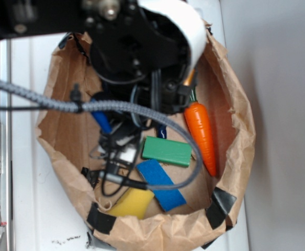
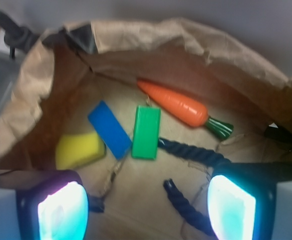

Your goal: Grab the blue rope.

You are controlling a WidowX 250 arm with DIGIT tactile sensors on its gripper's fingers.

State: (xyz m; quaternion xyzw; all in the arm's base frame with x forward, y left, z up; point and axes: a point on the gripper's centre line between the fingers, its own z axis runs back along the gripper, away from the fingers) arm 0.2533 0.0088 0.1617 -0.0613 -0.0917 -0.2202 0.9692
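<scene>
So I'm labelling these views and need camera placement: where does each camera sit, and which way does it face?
Exterior: sits above, looking down into the paper bag; the black arm and its grey cable cover much of it.
Wrist: rides on the arm behind the gripper, looking into the bag; both jaws show at the bottom edge, standing apart, with the blue rope ahead of them.
Shared: toy carrot, green block, blue block, yellow sponge.
</scene>
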